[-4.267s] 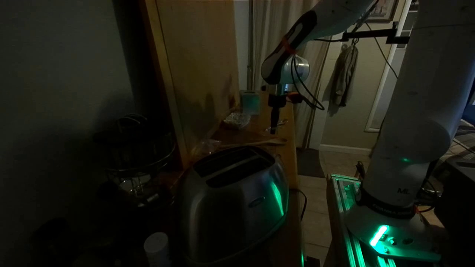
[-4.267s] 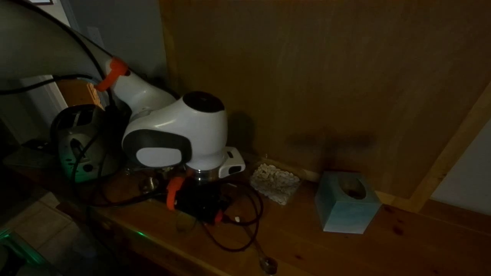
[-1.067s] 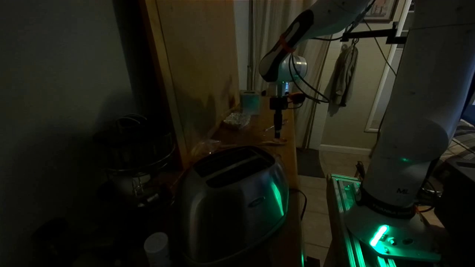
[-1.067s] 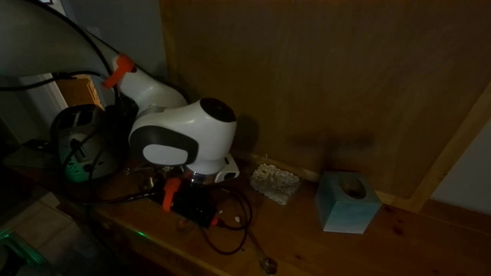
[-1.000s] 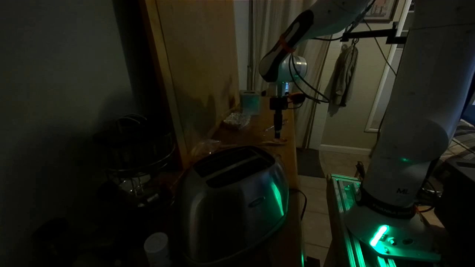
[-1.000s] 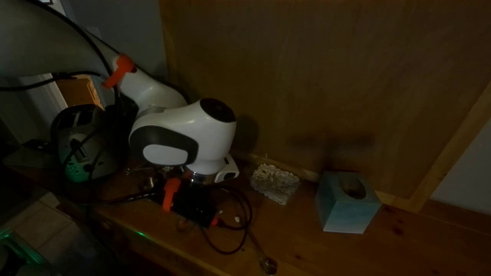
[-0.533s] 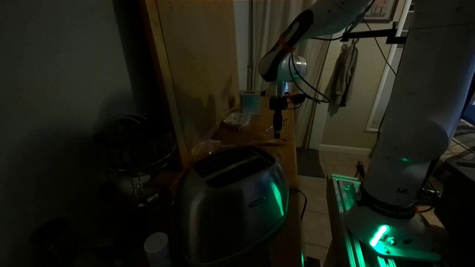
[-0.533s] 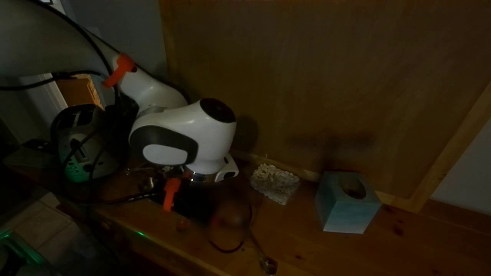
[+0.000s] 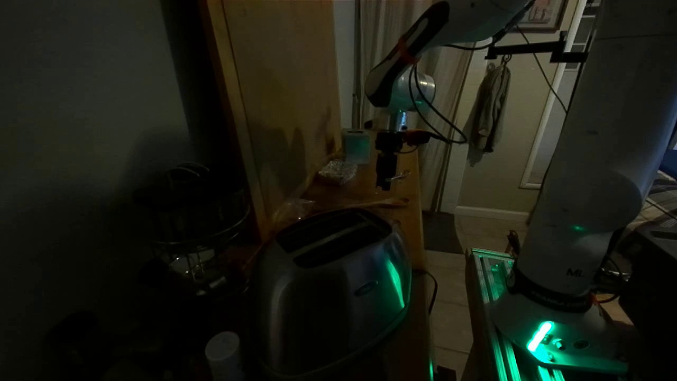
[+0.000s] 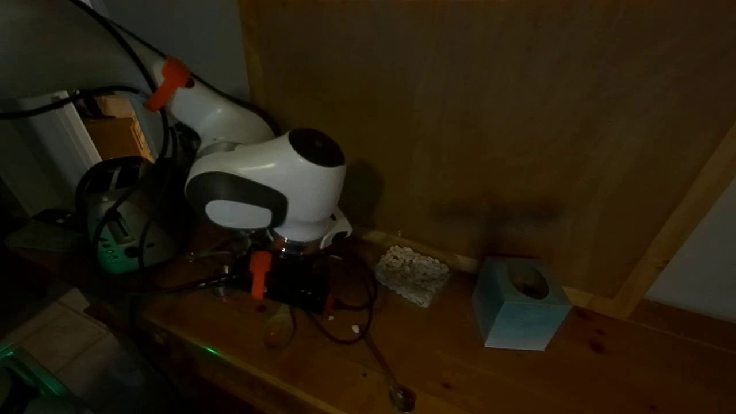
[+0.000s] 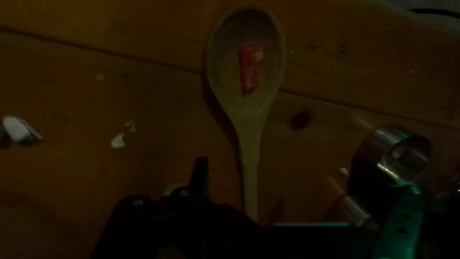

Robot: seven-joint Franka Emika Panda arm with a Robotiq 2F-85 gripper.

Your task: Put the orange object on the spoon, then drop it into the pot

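Wrist view: jaws are spread wide, nothing gripped; beyond them the wooden spoon, bearing an orange piece, is flanked by white chips and a metal pot.

In an exterior view I had my Robotiq gripper hanging, pointed down over the wooden table, its tips apart from the wooden spoon lying there. In the foreground stood the two-slot toaster, green gleaming on its metal side; farther back, a tissue box.
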